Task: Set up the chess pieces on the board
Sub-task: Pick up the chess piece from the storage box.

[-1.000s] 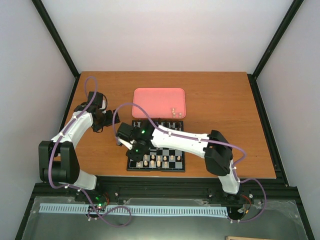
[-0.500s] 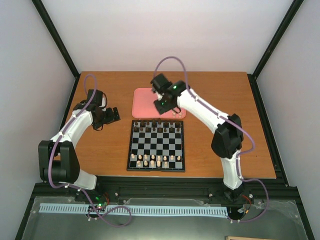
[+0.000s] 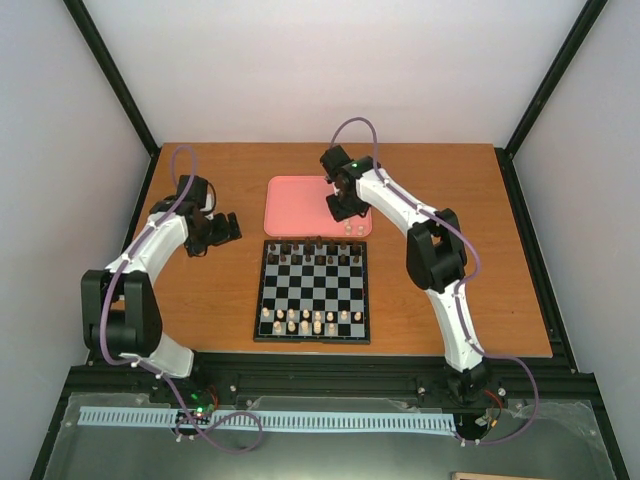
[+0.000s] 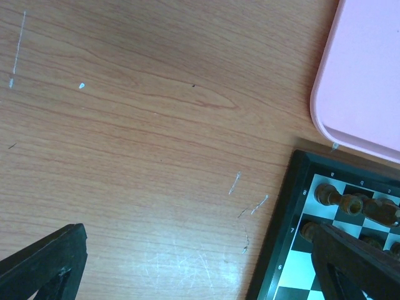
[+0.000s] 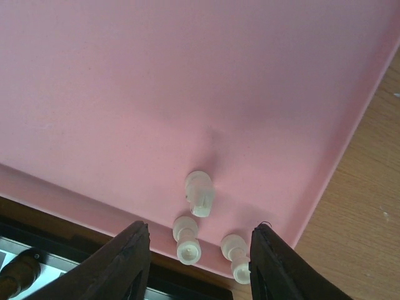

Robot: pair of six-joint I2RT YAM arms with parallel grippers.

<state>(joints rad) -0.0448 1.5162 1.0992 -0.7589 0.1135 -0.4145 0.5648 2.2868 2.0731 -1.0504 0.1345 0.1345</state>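
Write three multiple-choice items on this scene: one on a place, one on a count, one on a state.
1. On the pink tray, the loose cream chess pieces lie: A by a corner; B at its centre; C along its far edge.
2. They number: A one; B three; C six.
3. The right tool is: A shut on a piece; B open, empty; C out of view.
A, they cluster at the tray's near right corner; B, three show; B, its fingers stand apart, gripping nothing.

White walls (image 3: 330,70); black frame (image 3: 110,75); wooden table (image 3: 450,250)
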